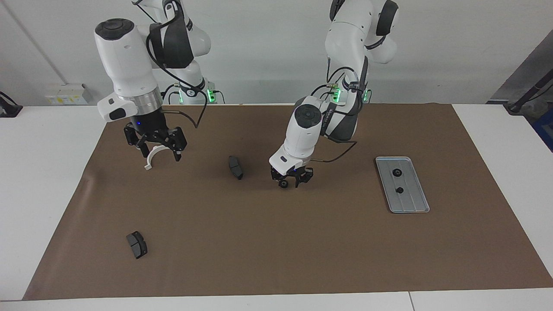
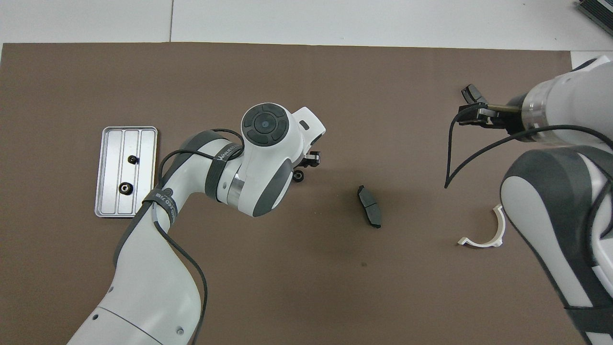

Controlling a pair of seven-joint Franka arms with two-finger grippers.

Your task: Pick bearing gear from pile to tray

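A small black gear (image 1: 283,184) lies at or just above the brown mat, right at the tip of my left gripper (image 1: 290,180), which is low over the middle of the mat. The gear also shows in the overhead view (image 2: 298,176), beside my left gripper (image 2: 309,162). The silver tray (image 1: 410,203) lies toward the left arm's end and holds two black gears (image 1: 395,172) (image 1: 399,189). It also shows in the overhead view (image 2: 111,191). My right gripper (image 1: 157,151) hangs open and empty in the air over the mat, farther from the robots than the white half-ring bracket (image 1: 150,160).
One dark brake-pad piece (image 1: 235,167) lies on the mat between the two grippers and shows in the overhead view (image 2: 369,206). Another (image 1: 137,244) lies farther from the robots toward the right arm's end. The white bracket (image 2: 483,237) is partly hidden by the right arm.
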